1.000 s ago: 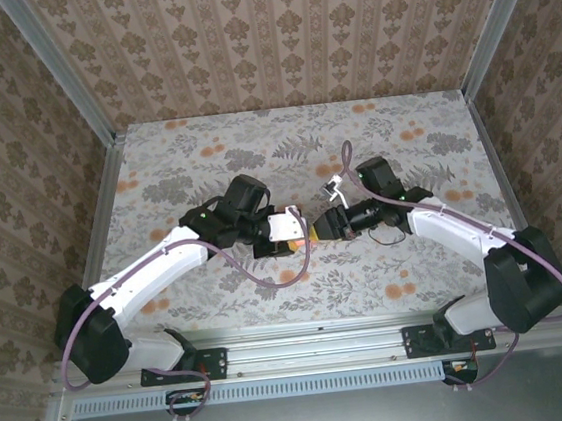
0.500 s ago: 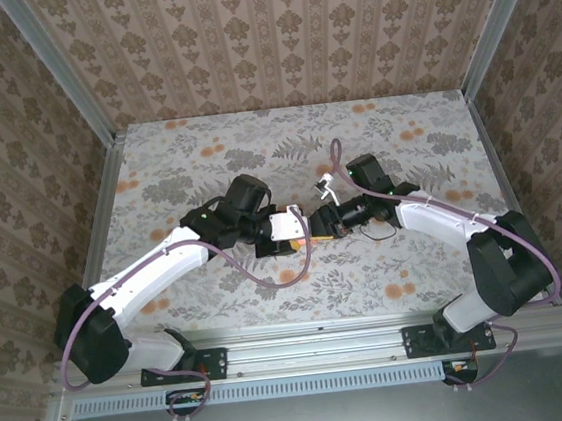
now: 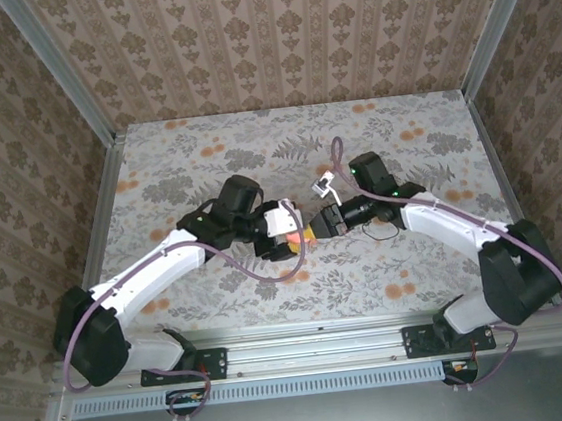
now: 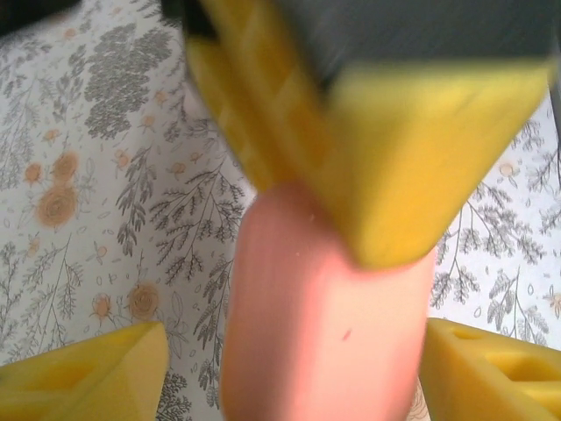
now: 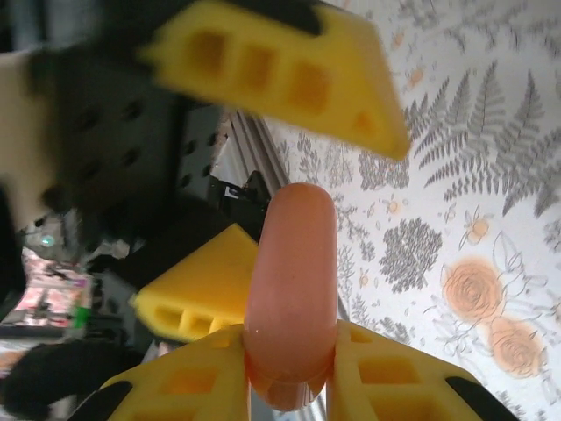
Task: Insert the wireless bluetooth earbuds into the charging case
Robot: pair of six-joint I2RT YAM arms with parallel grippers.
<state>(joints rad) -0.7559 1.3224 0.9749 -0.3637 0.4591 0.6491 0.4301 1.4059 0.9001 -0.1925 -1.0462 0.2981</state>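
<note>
1. The left arm (image 3: pixel 156 269) is reaching from its near-left base toward the table's middle.
2. The left gripper (image 3: pixel 291 236) is standing spread, its yellow fingers (image 4: pixel 88 373) flanking the case.
3. The coral-pink charging case (image 5: pixel 291 263) is sitting between both grippers, over the middle of the floral table (image 3: pixel 203 138).
4. The right gripper (image 3: pixel 315 229) is pinching the case's end.
5. The right arm (image 3: pixel 444 229) is angling in from the near-right.
6. Bare tabletop is lying all around; the patterned walls (image 3: pixel 292 28) are standing well apart from the grippers.

Pale worktop (image 3: pixel 204 148), grey ferns and orange blooms all over it. Damask-patterned walls (image 3: pixel 282 29) on three sides, and a metal rail (image 3: pixel 316 353) runs along the near edge.
</note>
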